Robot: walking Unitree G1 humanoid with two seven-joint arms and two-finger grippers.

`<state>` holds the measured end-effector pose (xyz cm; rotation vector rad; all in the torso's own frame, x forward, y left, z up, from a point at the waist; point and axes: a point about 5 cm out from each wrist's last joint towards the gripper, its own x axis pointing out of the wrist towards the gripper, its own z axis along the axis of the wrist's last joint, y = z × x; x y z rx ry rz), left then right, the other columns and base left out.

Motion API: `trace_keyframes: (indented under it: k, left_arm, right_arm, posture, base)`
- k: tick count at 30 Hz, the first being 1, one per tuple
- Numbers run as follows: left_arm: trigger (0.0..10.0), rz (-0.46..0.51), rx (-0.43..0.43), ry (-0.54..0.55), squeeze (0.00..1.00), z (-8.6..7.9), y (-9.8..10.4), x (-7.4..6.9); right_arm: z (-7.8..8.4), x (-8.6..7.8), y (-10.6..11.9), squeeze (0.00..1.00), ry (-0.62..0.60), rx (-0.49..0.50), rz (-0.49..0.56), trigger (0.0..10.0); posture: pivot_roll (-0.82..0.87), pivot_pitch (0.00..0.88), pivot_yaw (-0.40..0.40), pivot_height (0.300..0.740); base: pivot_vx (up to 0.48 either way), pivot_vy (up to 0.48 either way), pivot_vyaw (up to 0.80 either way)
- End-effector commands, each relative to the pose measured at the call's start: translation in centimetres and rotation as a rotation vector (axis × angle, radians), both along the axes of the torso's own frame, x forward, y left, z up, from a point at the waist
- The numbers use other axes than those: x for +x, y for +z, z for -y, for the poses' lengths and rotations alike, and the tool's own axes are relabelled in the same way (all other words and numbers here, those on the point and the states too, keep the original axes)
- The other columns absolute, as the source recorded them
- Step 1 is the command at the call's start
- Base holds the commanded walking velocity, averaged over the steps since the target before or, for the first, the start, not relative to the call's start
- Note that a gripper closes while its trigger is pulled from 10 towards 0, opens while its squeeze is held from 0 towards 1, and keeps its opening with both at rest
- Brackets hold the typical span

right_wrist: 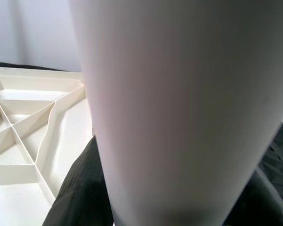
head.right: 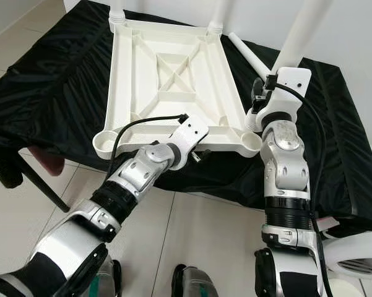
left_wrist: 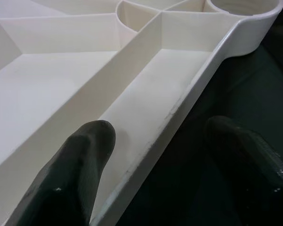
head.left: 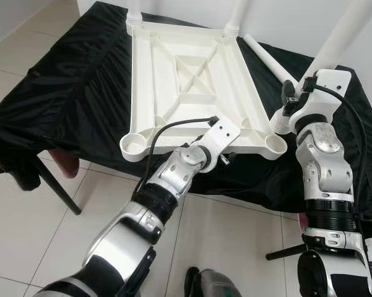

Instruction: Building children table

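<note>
Over the tabletop (head.left: 192, 80) edge, left fingers (left_wrist: 80, 160) spread; right fingers clasp leg (head.left: 346, 34)

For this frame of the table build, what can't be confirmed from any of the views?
- Right gripper: the grip on the white leg is hidden by the wrist in the eye views; the right wrist view is too close.
- Tops of the far legs: cut off by the frame edge.
</note>
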<state>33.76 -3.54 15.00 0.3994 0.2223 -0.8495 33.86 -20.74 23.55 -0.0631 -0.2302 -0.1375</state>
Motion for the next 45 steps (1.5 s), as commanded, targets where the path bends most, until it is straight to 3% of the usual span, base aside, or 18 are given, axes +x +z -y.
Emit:
trace_keyframes:
  k: [1,7,11,16,17,19,20,21,22,30,31,33,34,37,38,45]
  left_arm:
    - [10.0,-0.001,-0.045,-0.103,0.00,4.4,0.9,-1.8]
    - [10.0,0.025,-0.023,-0.126,0.00,4.9,1.3,-1.5]
    - [10.0,0.078,0.043,-0.182,0.00,5.8,1.9,-1.5]
    - [10.0,0.062,0.077,-0.246,0.00,6.2,1.8,-1.6]
    - [9.4,0.052,0.092,-0.271,0.00,6.2,1.6,-1.7]
    - [9.4,0.052,0.092,-0.271,0.00,6.2,1.6,-1.7]
    - [4.0,0.040,0.113,-0.303,0.00,6.1,1.1,-1.9]
    - [5.1,0.027,0.139,-0.329,0.00,6.0,0.6,-2.1]
    - [10.0,0.014,0.162,-0.353,0.00,5.9,0.1,-2.2]
    - [10.0,-0.003,0.205,-0.367,0.00,5.8,-0.9,-2.4]
    - [7.8,-0.004,0.207,-0.364,0.00,5.7,-0.9,-2.4]
    - [7.8,-0.004,0.207,-0.364,0.00,5.7,-0.9,-2.4]
    - [6.8,-0.005,0.208,-0.362,0.00,5.7,-1.0,-2.4]
    - [6.8,-0.005,0.208,-0.362,0.00,5.7,-1.0,-2.4]
    - [0.0,-0.010,0.197,-0.364,0.00,5.6,-0.8,-2.3]
    - [0.0,-0.042,0.185,-0.404,0.00,4.6,-0.8,-1.8]
  right_arm:
    - [0.6,-0.4,0.4,0.00,-0.027,-0.003,0.027,10.0]
    - [0.6,-0.4,0.4,0.00,-0.027,-0.005,0.027,10.0]
    - [0.6,-0.4,0.5,0.00,-0.025,-0.007,0.028,10.0]
    - [0.6,-0.4,0.5,0.00,-0.024,-0.007,0.026,10.0]
    - [0.6,-0.4,0.4,0.00,-0.025,-0.007,0.025,10.0]
    - [0.6,-0.4,0.4,0.00,-0.025,-0.007,0.025,10.0]
    - [0.7,-0.4,0.5,0.00,-0.027,-0.007,0.024,10.0]
    - [0.8,-0.4,0.5,0.00,-0.032,-0.005,0.024,10.0]
    - [0.9,-0.4,0.5,0.00,-0.037,-0.005,0.024,10.0]
    - [1.1,-0.4,0.5,0.00,-0.047,-0.001,0.026,10.0]
    - [1.1,-0.4,0.5,0.00,-0.048,0.000,0.025,10.0]
    - [1.1,-0.4,0.5,0.00,-0.048,0.000,0.025,10.0]
    - [1.1,-0.5,0.5,0.00,-0.048,-0.001,0.025,10.0]
    - [1.1,-0.5,0.5,0.00,-0.048,-0.001,0.025,10.0]
    - [1.1,-0.5,0.5,0.00,-0.048,-0.001,0.022,10.0]
    - [1.2,-0.4,0.4,0.00,-0.048,-0.002,0.016,10.0]
  posture:
    - [0.04,0.086,-0.089,0.740]
    - [0.04,0.083,-0.090,0.740]
    - [0.04,0.082,-0.089,0.740]
    - [0.04,0.089,-0.086,0.740]
    - [0.04,0.090,-0.086,0.740]
    - [0.04,0.090,-0.086,0.740]
    - [0.03,0.093,-0.083,0.740]
    - [0.03,0.093,-0.080,0.740]
    - [0.03,0.093,-0.080,0.740]
    - [0.03,0.094,-0.075,0.740]
    - [0.03,0.096,-0.074,0.740]
    - [0.03,0.096,-0.074,0.740]
    - [0.03,0.096,-0.074,0.740]
    - [0.03,0.096,-0.074,0.740]
    - [0.03,0.098,-0.076,0.740]
    - [0.03,0.100,-0.076,0.740]
  base:
    - [0.000,0.000,0.00]
    - [0.000,0.000,0.00]
    - [0.000,0.000,0.00]
    - [0.000,0.000,0.00]
    - [0.000,0.000,0.00]
    - [0.000,0.000,0.00]
    - [0.000,0.000,0.00]
    - [0.000,0.000,0.00]
    - [0.000,0.000,0.00]
    - [0.000,0.000,0.00]
    - [0.000,0.000,0.00]
    - [0.000,0.000,0.00]
    - [0.000,0.000,0.00]
    - [0.000,0.000,0.00]
    - [0.000,0.000,0.00]
    - [0.000,0.000,0.00]
